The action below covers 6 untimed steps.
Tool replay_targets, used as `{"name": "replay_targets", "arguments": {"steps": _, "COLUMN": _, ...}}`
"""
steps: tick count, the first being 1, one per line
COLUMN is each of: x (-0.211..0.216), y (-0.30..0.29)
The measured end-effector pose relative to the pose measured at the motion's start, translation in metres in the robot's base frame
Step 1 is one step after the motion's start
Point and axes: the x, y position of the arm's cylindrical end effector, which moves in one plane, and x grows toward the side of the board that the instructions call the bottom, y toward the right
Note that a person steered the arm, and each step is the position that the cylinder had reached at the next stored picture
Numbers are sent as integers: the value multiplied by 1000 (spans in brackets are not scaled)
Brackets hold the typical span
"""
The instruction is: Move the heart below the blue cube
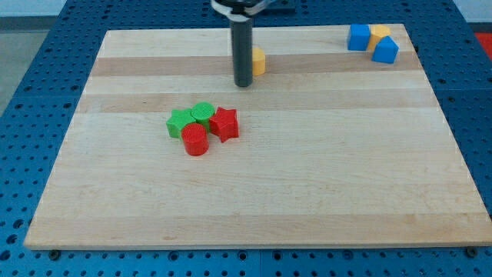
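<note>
The desk [254, 208] is lying flat in the camera view as a pale wooden board on a blue perforated base [23, 46].

1. Near zone. The strip along the desk's bottom edge is showing only wood grain.

2. Middle zone. Four blocks are sitting in a tight cluster left of the desk's centre. The red cylinder [195, 141] is standing nearest the bottom edge. The red star-shaped block [224, 124] is sitting just to its right and is touching it. The green block [180, 124], whose shape cannot be made out exactly, is resting at the cluster's left. The green cylinder [203, 113] is standing at the cluster's far side, between the green block and the red star-shaped block.

3. Far zone, centre. The dark rod is descending from the view's top. My tip [244, 84] is resting on the desk near the top edge. The arm is carrying no gripper, so no open or closed condition applies. A yellow block [259, 61] is sitting just right of the rod, partly hidden by it; it may be the heart, but its shape cannot be confirmed.

4. Far zone, top-right corner. The blue cube [358, 37] is sitting leftmost. An orange-yellow block [379, 35] is touching its right side. A second blue block [386, 51] is sitting in front of that one.
</note>
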Motion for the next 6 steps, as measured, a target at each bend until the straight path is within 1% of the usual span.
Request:
{"name": "replay_targets", "arguments": {"steps": 2, "x": -36, "y": -3}}
{"name": "replay_targets", "arguments": {"steps": 3, "x": -41, "y": 14}}
{"name": "replay_targets", "arguments": {"steps": 6, "x": -57, "y": 109}}
